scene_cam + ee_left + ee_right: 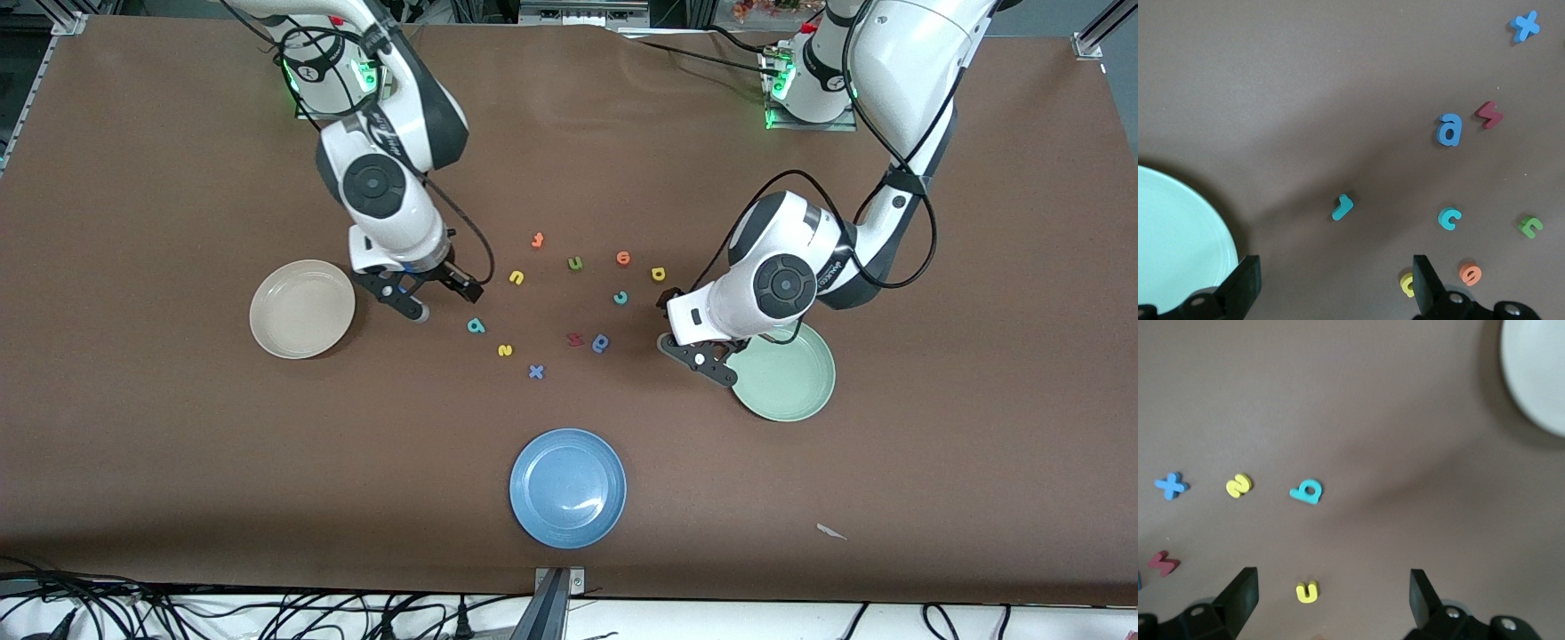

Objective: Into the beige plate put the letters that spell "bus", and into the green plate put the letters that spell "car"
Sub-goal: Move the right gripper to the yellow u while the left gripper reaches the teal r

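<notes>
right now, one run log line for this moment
stage: nothing sorted | left gripper: open, beside green plate | right gripper: open, beside beige plate | both plates empty | letters loose on table

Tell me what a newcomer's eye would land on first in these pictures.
A scatter of tiny foam letters at the table's middle, with the open right gripper and the open left gripper at either end of it. Three plates ring them: the beige plate toward the right arm's end, the green plate toward the left arm's end, and a blue plate nearest the front camera.
</notes>
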### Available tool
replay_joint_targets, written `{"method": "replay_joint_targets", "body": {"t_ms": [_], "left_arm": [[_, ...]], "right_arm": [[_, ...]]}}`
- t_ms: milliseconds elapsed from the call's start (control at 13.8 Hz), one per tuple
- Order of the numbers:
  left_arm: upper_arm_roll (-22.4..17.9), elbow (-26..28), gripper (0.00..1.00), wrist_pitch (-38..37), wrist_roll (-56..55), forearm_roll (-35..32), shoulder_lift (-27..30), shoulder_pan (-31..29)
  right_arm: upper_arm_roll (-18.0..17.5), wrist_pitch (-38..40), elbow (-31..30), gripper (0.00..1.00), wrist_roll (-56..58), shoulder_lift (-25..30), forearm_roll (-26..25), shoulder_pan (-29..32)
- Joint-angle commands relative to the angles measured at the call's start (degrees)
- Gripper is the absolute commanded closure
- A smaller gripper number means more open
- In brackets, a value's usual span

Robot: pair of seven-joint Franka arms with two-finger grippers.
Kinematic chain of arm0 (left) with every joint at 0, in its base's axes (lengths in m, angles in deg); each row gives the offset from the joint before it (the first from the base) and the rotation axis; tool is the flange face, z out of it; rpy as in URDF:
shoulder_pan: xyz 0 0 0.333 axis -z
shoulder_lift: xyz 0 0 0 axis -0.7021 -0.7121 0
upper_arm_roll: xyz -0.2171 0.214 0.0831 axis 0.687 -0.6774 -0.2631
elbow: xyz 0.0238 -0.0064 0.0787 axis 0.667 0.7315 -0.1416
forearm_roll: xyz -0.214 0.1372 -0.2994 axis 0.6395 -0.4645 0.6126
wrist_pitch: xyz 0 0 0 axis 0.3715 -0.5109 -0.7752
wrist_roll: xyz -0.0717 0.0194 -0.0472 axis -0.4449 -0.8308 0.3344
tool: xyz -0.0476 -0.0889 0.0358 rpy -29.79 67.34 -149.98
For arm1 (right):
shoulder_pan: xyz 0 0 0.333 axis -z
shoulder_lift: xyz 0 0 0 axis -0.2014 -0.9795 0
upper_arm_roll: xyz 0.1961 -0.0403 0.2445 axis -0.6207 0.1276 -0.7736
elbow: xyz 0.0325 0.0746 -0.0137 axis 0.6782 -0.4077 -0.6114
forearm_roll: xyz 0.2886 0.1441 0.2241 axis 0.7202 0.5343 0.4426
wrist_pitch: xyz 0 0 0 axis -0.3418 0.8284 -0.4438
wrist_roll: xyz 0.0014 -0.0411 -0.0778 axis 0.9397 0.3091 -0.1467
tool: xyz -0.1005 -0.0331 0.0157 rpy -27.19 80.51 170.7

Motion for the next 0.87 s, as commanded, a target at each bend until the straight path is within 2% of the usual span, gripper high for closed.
{"method": "replay_joint_targets", "body": {"t_ms": [0, 362, 652, 798], "left_arm": [[0.1, -0.4, 0.00, -0.4, -0.8, -3.3, 0.0, 0.0], [1.4, -0.7, 0.00, -1.7, -3.6, -1.3, 3.7, 0.4], [1.2, -1.8, 0.00, -1.7, -5.9, -1.6, 2.7, 0.7], [1.4, -2.0, 0.00, -1.7, -5.7, -5.0, 2.7, 0.4]], "right_arm": [[0.5, -5.0, -1.1, 0.00, -4.0, -2.3, 0.4, -2.1], [0.5, -9.6, -1.5, 0.00, -2.0, -7.0, 0.1, -5.7], [0.5, -9.8, -1.4, 0.00, 1.0, -9.8, 0.3, -7.2], [0.4, -12.0, -1.1, 0.00, 1.0, -11.1, 0.5, -7.4]]}}
